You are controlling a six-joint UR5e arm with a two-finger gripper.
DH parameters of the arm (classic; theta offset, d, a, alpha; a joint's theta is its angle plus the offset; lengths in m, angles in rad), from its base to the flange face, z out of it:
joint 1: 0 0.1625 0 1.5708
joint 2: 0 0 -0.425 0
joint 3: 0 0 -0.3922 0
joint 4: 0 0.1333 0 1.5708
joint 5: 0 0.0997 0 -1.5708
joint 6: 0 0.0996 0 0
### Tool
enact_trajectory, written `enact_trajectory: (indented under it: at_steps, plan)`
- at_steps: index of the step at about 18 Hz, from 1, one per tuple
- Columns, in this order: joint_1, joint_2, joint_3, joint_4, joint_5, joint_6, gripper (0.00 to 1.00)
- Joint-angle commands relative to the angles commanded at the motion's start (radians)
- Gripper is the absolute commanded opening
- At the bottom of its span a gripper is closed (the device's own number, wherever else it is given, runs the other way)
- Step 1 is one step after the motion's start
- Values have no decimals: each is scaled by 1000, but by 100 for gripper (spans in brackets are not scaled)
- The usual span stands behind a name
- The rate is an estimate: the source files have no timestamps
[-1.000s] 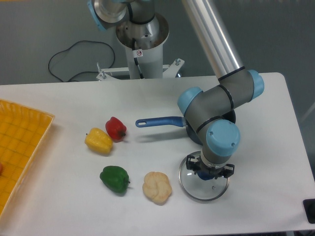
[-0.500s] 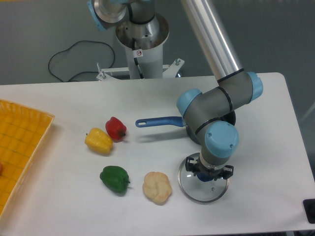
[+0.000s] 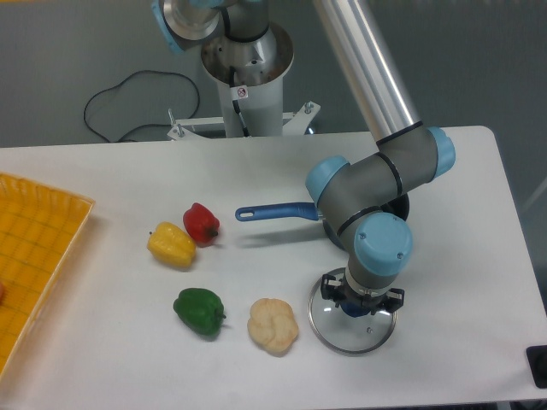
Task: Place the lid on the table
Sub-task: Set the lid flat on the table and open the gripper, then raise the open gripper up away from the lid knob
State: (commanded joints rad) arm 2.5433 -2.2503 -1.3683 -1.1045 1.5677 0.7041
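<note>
The lid (image 3: pixel 342 335), a clear glass disc with a metal rim, sits low over the white table (image 3: pixel 111 350) at the front right, level and at or just above the surface. My gripper (image 3: pixel 357 307) points straight down over its centre, fingers closed around the dark blue knob, which shows only partly between them. The arm's wrist hides the back half of the lid.
A dark blue saucepan (image 3: pixel 275 211) lies behind the lid, its pot mostly hidden by the arm. A pale bread roll (image 3: pixel 273 325) sits just left of the lid. Green (image 3: pixel 199 311), yellow (image 3: pixel 171 244) and red (image 3: pixel 202 223) peppers lie further left. A yellow tray (image 3: pixel 34 256) is at the left edge.
The gripper and the lid have barely moved. Everything else is still.
</note>
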Motion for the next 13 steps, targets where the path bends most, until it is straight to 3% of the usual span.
enact_trajectory:
  at_steps: [2, 8, 13]
  plan:
    - [0, 0, 0, 0, 0, 0, 62]
    - [0, 2, 0, 0, 2, 5, 96]
    - [-2, 11, -6, 0, 2, 11, 100]
